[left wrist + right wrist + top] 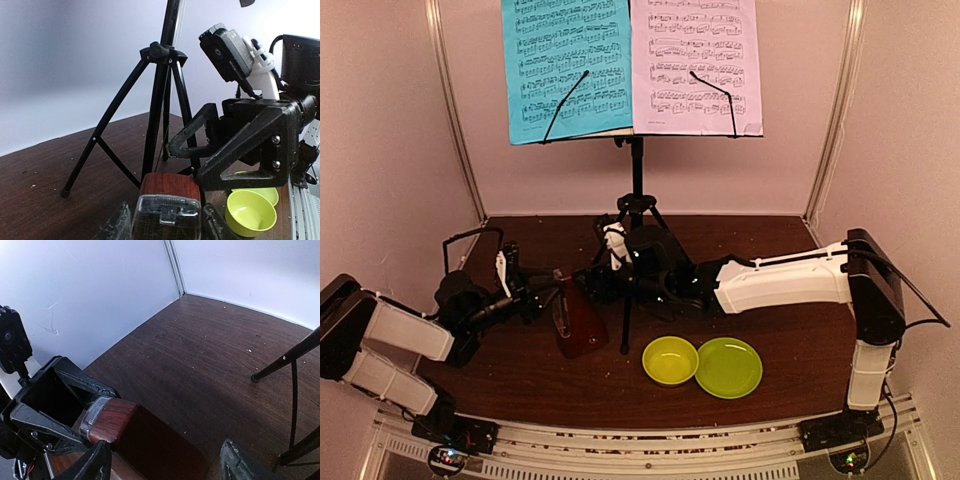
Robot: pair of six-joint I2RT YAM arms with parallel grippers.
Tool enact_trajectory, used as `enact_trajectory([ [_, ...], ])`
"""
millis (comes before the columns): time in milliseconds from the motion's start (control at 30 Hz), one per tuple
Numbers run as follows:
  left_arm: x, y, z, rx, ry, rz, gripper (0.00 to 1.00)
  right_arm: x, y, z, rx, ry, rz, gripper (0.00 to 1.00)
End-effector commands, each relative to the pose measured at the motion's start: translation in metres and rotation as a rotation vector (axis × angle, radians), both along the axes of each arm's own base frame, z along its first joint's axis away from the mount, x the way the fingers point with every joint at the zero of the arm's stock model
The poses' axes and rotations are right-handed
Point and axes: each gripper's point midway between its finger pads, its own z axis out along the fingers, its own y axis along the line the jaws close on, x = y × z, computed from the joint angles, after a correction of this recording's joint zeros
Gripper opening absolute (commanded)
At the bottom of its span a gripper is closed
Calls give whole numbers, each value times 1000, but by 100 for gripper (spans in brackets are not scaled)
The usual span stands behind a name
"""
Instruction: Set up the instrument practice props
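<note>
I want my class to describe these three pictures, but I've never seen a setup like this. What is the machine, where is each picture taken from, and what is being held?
Two robot arms are bolted to a table's near edge. One camera looks down from above; the other two ride on the wrists. On the table stand a black music stand carrying a blue sheet and a lilac sheet, a yellow-green bowl and a green plate. The left pincer grips a wooden metronome; the right pincer is open, empty.
</note>
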Motion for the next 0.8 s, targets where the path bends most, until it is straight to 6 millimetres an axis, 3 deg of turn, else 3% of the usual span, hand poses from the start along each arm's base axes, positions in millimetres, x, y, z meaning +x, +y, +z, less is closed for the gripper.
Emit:
enact_trajectory([
  [0,-15,-5,35,-79,-122,-45,9,13,-16,-27,-73,23,-62,74],
  [167,-10,-6,32,-4,-146,55,6,11,-19,-13,-51,3,-61,75],
  [467,-11,-26,31,16,-161,53,5,9,-30,29,17,-49,-61,76],
  [533,-13,-34,27,21,-151,41,5,9,-32,34,26,-55,-60,77],
  [600,-10,-42,39,-3,-168,40,5,9,-33,39,33,-62,-59,77],
  [767,-4,-41,43,-20,-163,68,5,9,-30,42,41,-64,-48,78],
])
